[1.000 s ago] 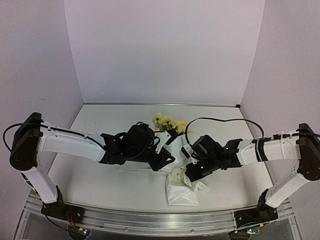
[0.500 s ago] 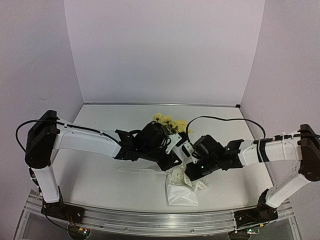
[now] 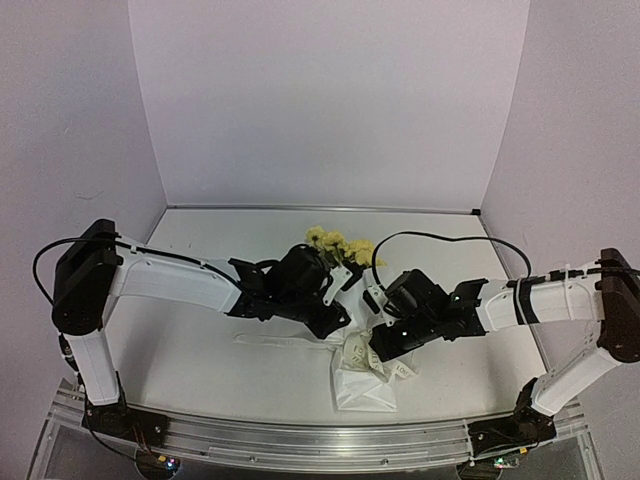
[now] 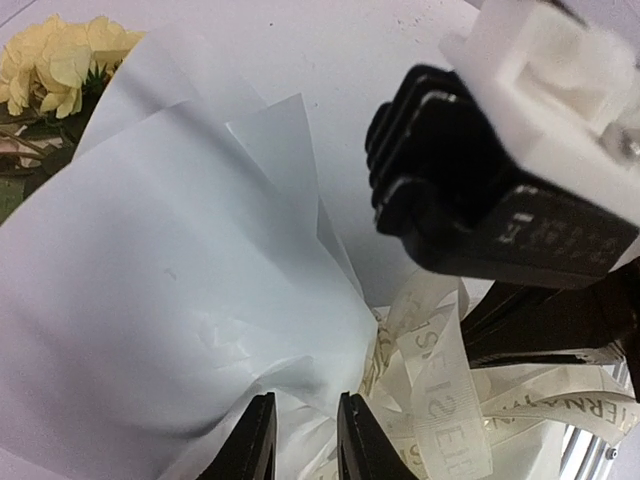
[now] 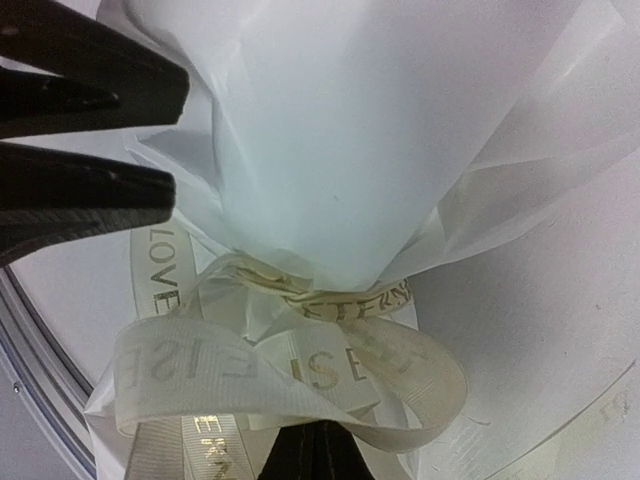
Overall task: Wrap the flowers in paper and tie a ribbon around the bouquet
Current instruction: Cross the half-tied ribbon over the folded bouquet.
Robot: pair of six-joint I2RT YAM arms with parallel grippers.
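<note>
Wrapped bouquet (image 3: 362, 385) lying on the counter (image 3: 200, 360)
Yellow flowers (image 3: 338, 244) at the far end; white paper (image 5: 380, 130) cone cinched by a looped cream ribbon (image 5: 300, 370) with gold lettering.

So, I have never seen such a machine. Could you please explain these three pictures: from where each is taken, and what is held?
These are two robot arms, the left arm and the right arm, bolted at the near edge of a table. The wide picture comes from a fixed camera above and behind them. The other two come from cameras on the wrists, so each shows its own claw close up. On the table lie yellow flowers wrapped in white paper, with a cream ribbon tied around the narrow end. The right claw is shut, it seems on the ribbon. The left claw has its jaws a little apart at the paper's edge; whether it pinches the paper, I cannot tell.
</note>
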